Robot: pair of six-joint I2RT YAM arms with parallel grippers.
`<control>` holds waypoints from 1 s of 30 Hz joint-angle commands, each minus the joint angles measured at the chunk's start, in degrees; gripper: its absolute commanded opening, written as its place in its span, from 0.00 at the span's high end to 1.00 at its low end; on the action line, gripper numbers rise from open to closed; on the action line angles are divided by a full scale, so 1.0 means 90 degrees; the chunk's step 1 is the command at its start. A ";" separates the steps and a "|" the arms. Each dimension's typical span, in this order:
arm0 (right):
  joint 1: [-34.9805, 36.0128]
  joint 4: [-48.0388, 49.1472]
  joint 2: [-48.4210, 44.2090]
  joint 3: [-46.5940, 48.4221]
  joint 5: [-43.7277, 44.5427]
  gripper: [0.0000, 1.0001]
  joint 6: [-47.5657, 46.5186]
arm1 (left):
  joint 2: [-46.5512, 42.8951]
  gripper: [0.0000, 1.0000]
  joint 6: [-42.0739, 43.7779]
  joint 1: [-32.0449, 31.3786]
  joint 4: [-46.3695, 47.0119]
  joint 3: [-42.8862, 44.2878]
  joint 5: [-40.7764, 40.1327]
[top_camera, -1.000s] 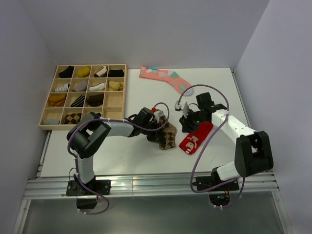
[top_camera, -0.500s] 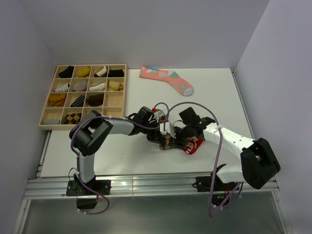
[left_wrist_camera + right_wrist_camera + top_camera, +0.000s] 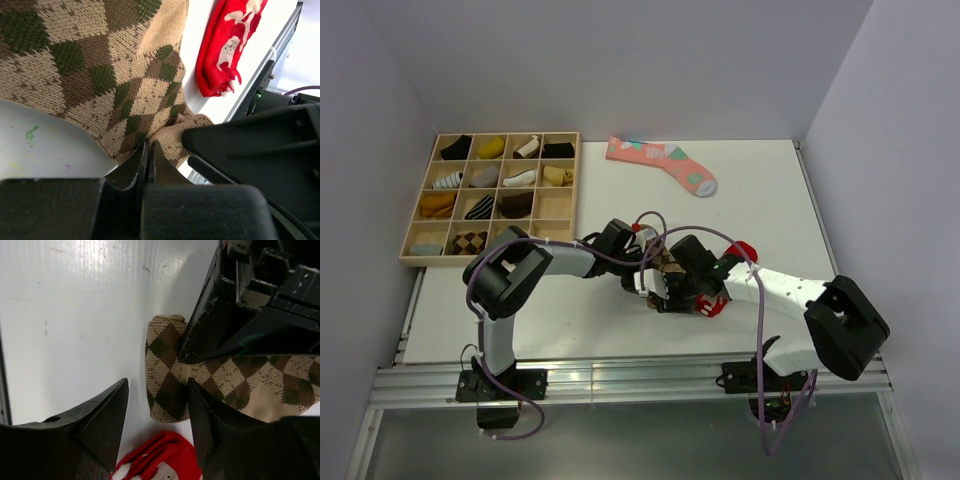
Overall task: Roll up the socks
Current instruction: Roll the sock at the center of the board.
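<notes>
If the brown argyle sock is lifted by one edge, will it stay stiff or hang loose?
Probably loose: the argyle sock is soft knit and bunches where the left gripper pinches it. It looks light, and the coarse knit should not slip easily. Its folded end may unroll if released.

On the white desk [image 3: 560,320], the argyle sock [image 3: 100,75] is tan knit with brown and dark-green diamonds, the red sock [image 3: 222,45] just beside it bears a white figure, and well beyond it lies a pink sock [image 3: 655,160] with teal patches.
</notes>
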 commanded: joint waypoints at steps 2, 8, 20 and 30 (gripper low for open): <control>0.0159 0.0552 0.0202 -0.0115 0.0435 0.43 0.0093 | 0.0294 1.00 0.0160 -0.0043 -0.0455 -0.0251 -0.0314; 0.0218 0.0562 0.0330 -0.0095 0.0600 0.50 0.0171 | 0.0343 1.00 0.0111 -0.0043 -0.0435 -0.0222 -0.0265; 0.0131 -0.0227 0.0622 0.0207 0.0231 0.88 0.0620 | -0.0145 0.83 -0.0660 0.0064 0.0131 -0.0602 -0.0684; -0.0572 -0.1478 0.1335 0.1143 -0.0902 0.89 0.0757 | -0.0565 0.80 -0.1431 0.0103 0.0561 -0.1168 -0.1406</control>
